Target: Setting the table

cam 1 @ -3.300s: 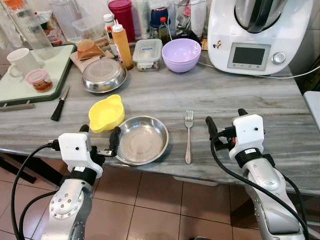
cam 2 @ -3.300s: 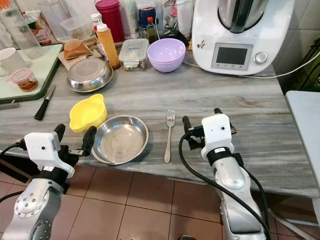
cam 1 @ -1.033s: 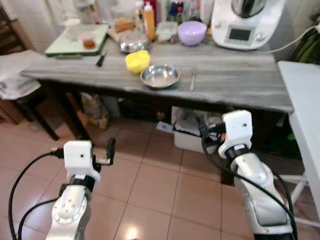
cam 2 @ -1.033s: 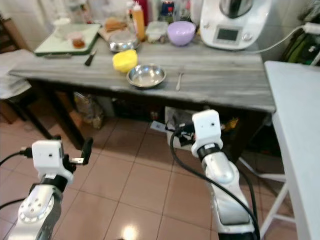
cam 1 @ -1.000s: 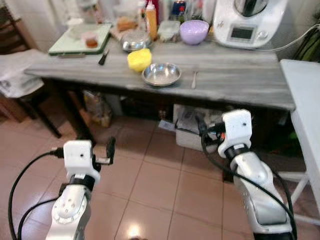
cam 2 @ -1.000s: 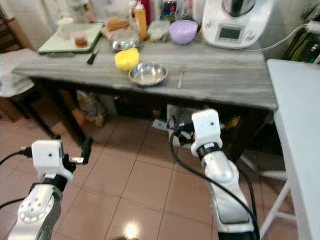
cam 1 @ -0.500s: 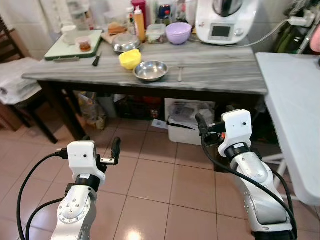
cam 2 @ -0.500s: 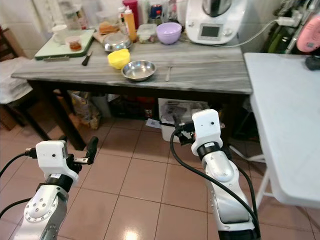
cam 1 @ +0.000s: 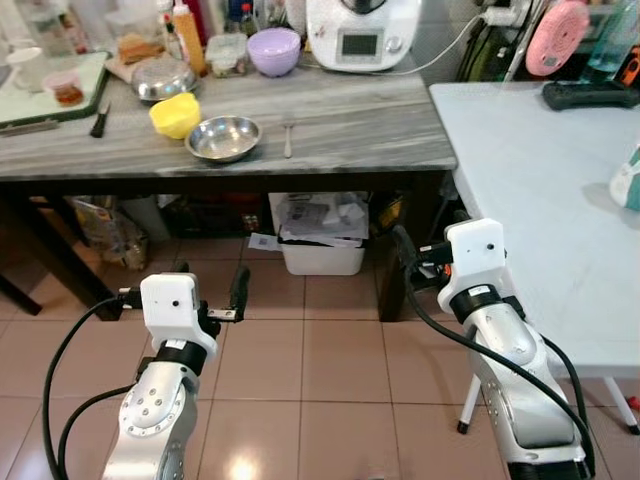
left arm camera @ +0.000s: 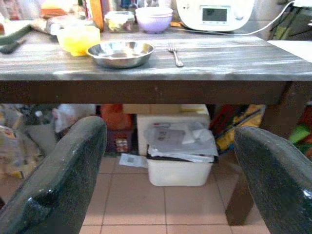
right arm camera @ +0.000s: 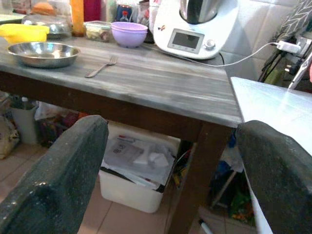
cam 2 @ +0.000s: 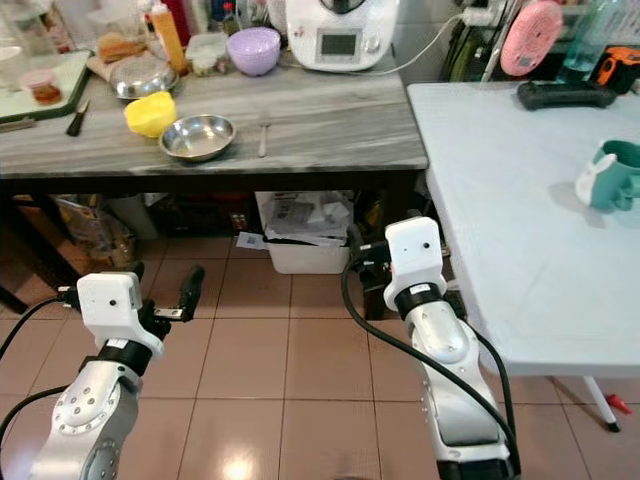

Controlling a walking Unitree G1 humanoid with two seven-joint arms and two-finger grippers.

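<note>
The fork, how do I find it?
Look at the long grey wooden table with the white kitchen machine at the back. Near its front edge sits a shiny metal bowl, and the fork lies just beside it, towards the machine. It is the only fork there.

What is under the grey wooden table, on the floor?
Under the table stands a white bin stuffed with crumpled paper, with bags and clutter further left. What lies behind them is in shadow and cannot be made out.
</note>
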